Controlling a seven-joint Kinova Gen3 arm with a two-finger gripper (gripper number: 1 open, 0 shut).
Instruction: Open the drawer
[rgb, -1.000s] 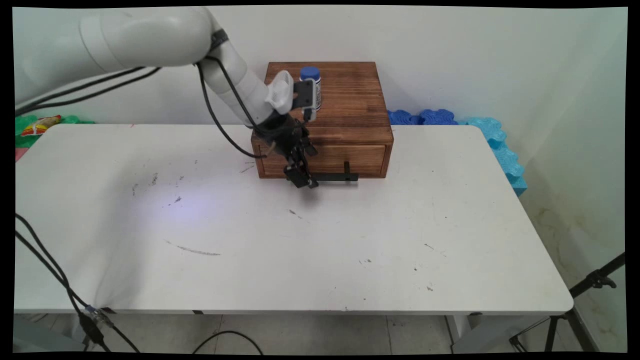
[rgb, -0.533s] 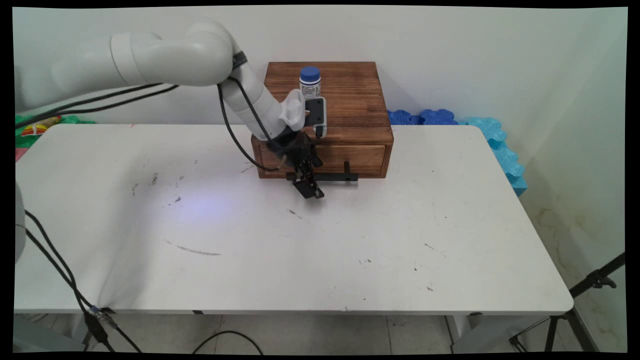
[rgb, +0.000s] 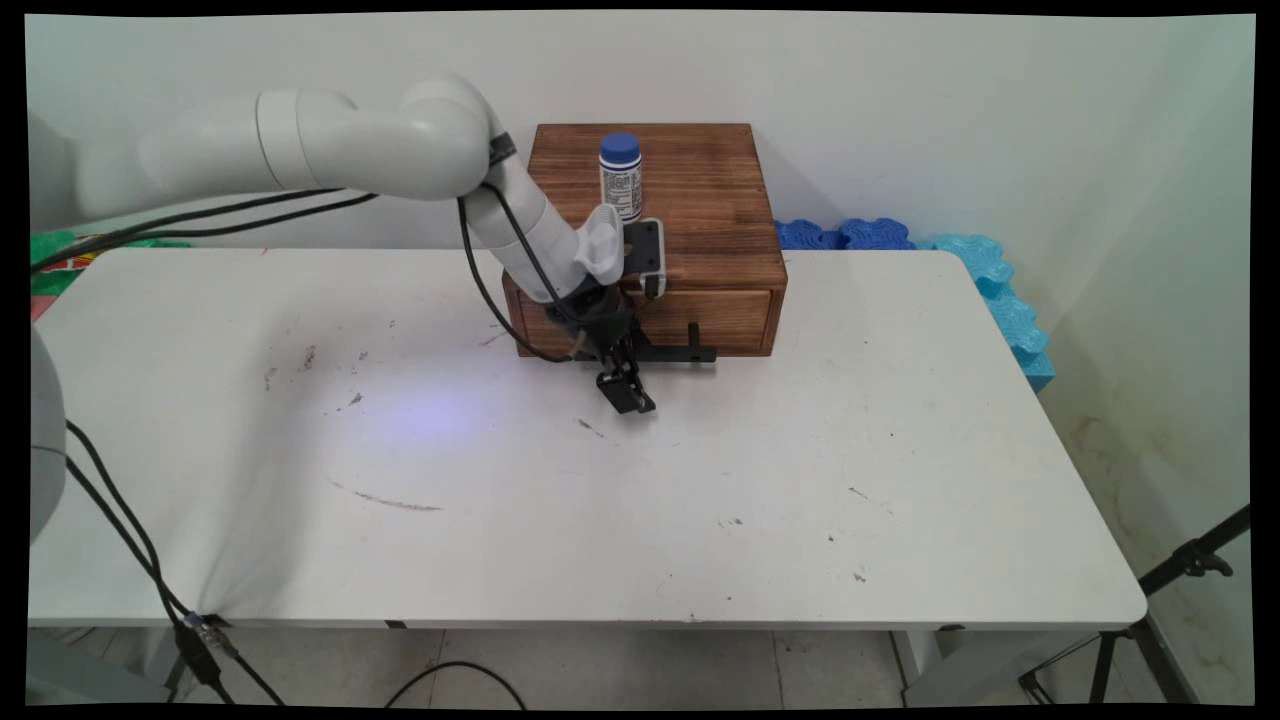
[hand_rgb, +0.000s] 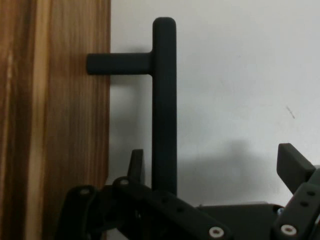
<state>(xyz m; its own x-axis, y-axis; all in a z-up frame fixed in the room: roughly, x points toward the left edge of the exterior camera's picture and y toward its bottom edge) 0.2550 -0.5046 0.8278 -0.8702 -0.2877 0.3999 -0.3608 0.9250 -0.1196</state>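
Main view: black two-finger gripper (rgb: 632, 397) is hanging just in front of the brown wooden drawer box (rgb: 700, 215), beside its black bar handle (rgb: 668, 353). Its fingers (hand_rgb: 295, 165) are spread wide, gripping nothing. A white bottle with a blue cap (rgb: 621, 177) is standing atop the box.

**Wooden drawer box with black bar handle**

A dark-stained wooden box (rgb: 655, 215) stands at the table's far edge. Its single front drawer (rgb: 700, 318) sits closed and carries a black bar handle (hand_rgb: 164, 105) on short posts. An upright white bottle with a blue cap (rgb: 620, 177) stands on the box's top.
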